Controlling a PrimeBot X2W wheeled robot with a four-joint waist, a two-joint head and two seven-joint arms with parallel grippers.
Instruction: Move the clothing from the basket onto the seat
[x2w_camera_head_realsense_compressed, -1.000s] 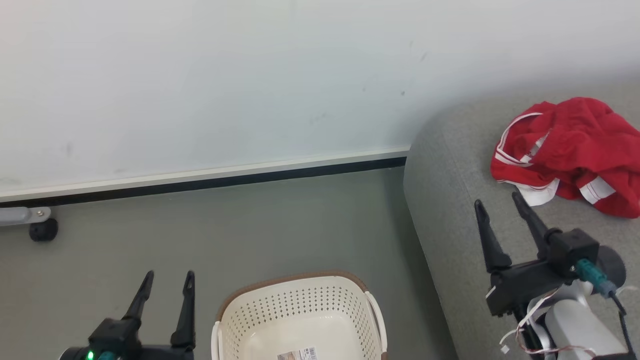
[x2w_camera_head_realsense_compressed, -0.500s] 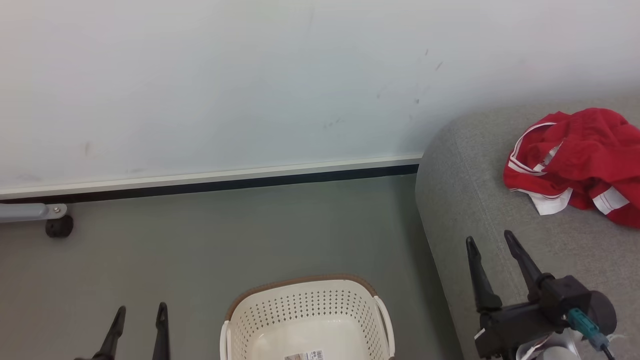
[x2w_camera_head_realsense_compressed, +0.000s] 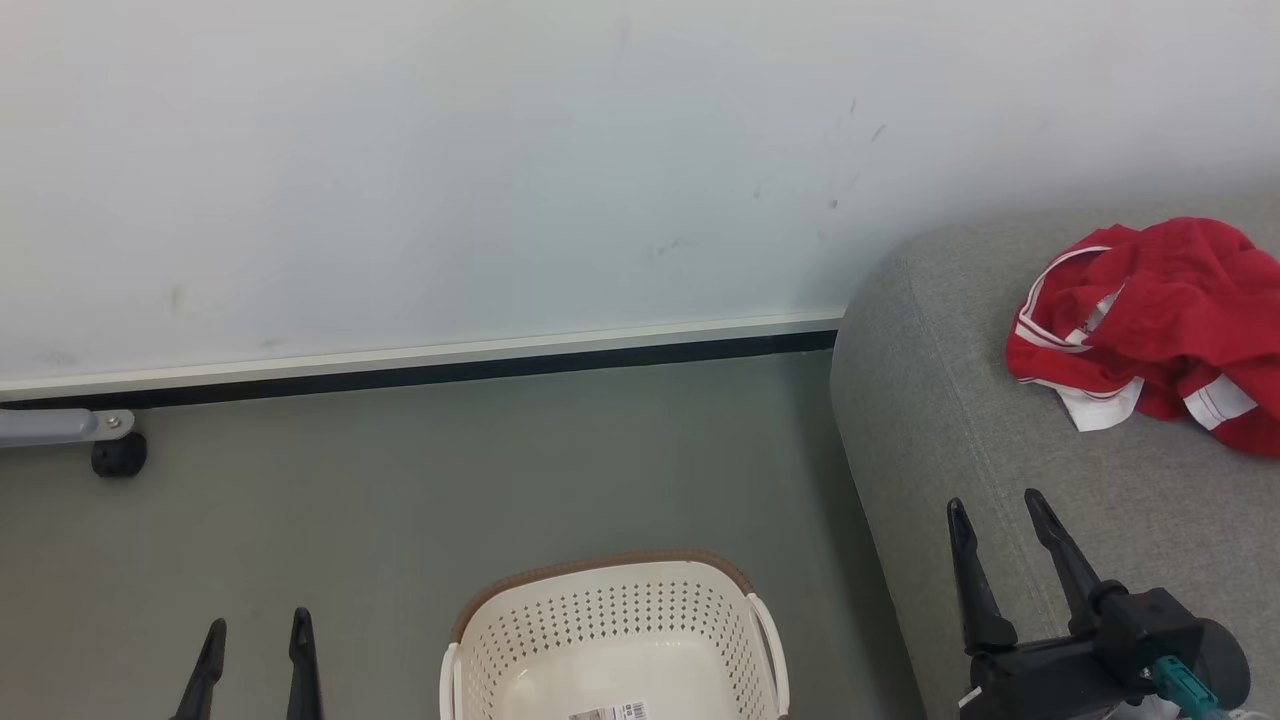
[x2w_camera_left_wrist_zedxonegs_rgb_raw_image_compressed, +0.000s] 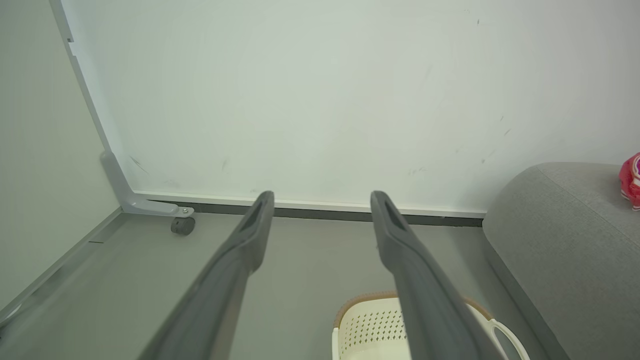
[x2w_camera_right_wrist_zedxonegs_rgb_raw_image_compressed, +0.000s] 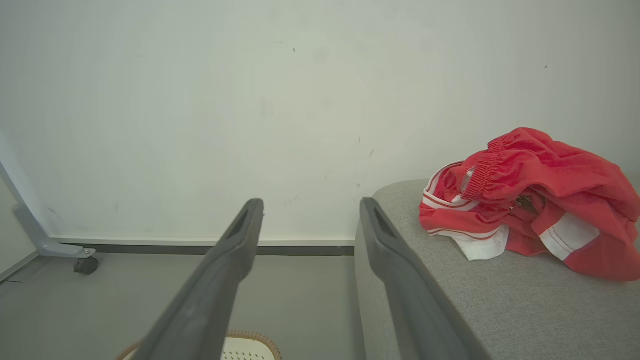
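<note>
Bearing the clothing (x2w_camera_head_realsense_compressed: 1150, 320), the seat (x2w_camera_head_realsense_compressed: 950, 400) flanks the basket (x2w_camera_head_realsense_compressed: 600, 610) with its sticker (x2w_camera_head_realsense_compressed: 605, 713).

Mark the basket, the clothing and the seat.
basket (x2w_camera_head_realsense_compressed: 610, 610), head view, perforated back wall
clothing (x2w_camera_head_realsense_compressed: 1170, 300), head view, red fabric near its middle
seat (x2w_camera_head_realsense_compressed: 950, 400), head view, bare grey top

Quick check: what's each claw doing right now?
Left claw: open, holding nothing.
Right claw: open, holding nothing.

Pale scuffed wall (x2w_camera_head_realsense_compressed: 500, 150), grey floor (x2w_camera_head_realsense_compressed: 450, 470), dark caster (x2w_camera_head_realsense_compressed: 118, 455) under a grey bar (x2w_camera_head_realsense_compressed: 60, 425)
</note>
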